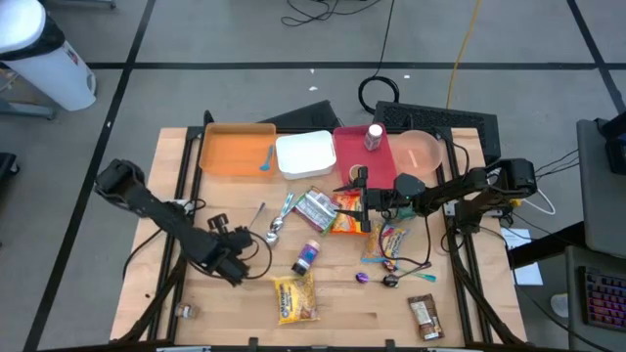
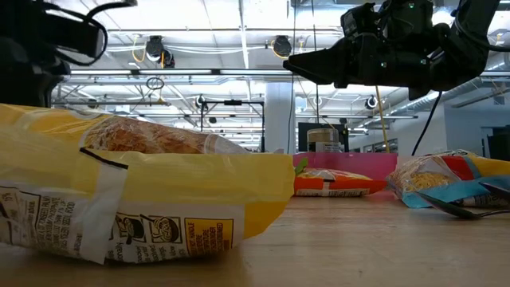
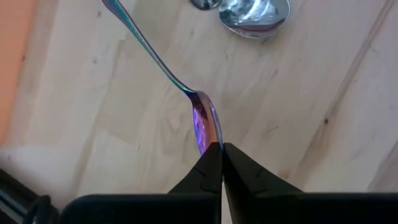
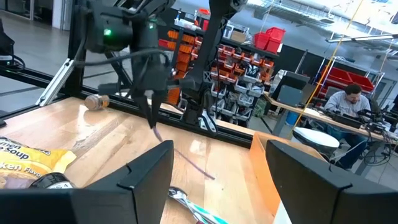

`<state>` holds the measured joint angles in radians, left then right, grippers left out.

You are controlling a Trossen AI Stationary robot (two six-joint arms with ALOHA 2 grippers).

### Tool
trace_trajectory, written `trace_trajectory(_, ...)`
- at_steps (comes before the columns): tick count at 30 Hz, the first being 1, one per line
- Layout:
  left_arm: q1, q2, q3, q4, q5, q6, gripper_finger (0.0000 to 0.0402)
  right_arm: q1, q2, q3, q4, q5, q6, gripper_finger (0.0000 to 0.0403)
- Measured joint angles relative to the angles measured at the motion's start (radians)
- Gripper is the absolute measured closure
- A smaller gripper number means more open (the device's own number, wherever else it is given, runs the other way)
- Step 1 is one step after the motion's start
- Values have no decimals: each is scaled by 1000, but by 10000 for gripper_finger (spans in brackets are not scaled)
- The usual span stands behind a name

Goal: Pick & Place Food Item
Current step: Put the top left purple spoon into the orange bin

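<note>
- Yellow snack bag (image 2: 135,191) lay nearest the low camera, untouched on the bench (image 1: 469,303).
- Left end effector (image 3: 221,163) was pressed together, its tips at a spoon's (image 3: 200,118) bowl.
- Right end effector (image 1: 362,203) hovered spread above an orange food packet (image 1: 345,213); nothing held.
- Trays (image 1: 235,152) held no packets; placing looked partly done.

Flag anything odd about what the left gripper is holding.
The left gripper is shut on a spoon, pinching its bowl, with the handle slanting to the table. Odd for a food task: the yellow snack bag lies untouched nearby.
</note>
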<state>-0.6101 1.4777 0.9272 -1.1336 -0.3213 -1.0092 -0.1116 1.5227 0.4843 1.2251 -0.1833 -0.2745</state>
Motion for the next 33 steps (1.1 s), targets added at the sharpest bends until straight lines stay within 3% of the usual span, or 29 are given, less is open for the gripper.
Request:
trace_trajectory(13, 106, -127, 17, -254, 6, 37, 399, 0, 0, 0, 1, 3, -1, 151)
trace_trajectory(23, 275, -131, 202, -435, -49, 231, 399, 0, 0, 0, 1, 4, -3, 151)
trace_trajectory(33, 510, -130, 360, -437, -90, 519, 399, 0, 0, 0, 0, 4, -1, 151)
